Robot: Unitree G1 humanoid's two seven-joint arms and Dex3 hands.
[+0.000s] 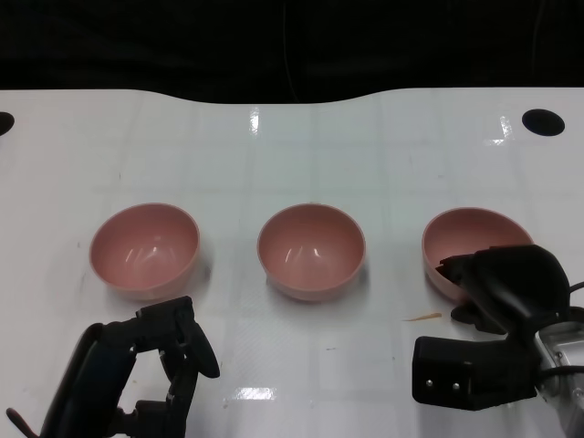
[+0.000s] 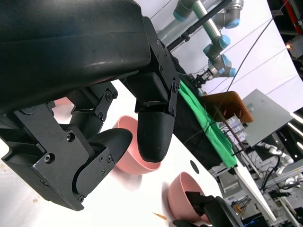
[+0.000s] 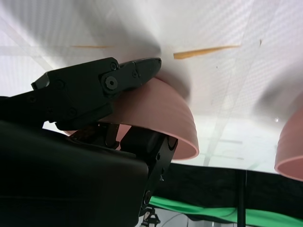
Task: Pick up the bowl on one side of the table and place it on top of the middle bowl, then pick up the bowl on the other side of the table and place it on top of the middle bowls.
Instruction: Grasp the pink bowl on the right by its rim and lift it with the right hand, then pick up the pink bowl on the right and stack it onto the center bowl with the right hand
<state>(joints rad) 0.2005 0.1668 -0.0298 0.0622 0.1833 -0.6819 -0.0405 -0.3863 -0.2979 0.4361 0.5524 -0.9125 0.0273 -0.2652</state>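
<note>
Three pink bowls stand in a row on the white table (image 1: pixel 292 155): the left bowl (image 1: pixel 144 249), the middle bowl (image 1: pixel 311 250) and the right bowl (image 1: pixel 465 235). My right hand (image 1: pixel 500 281) covers the right bowl's near rim. In the right wrist view its fingers (image 3: pixel 135 75) straddle that rim, one along the outer wall of the right bowl (image 3: pixel 163 116) and one inside, closing on it. The bowl still sits on the table. My left hand (image 1: pixel 162 354) hangs just in front of the left bowl, fingers (image 2: pixel 154 130) shut and holding nothing.
A thin orange sliver (image 1: pixel 422 318) lies on the table left of my right hand. Two dark holes (image 1: pixel 543 120) mark the table's far corners. The left wrist view shows a green cloth (image 2: pixel 208 123) and other robot arms (image 2: pixel 215 47) beyond the table.
</note>
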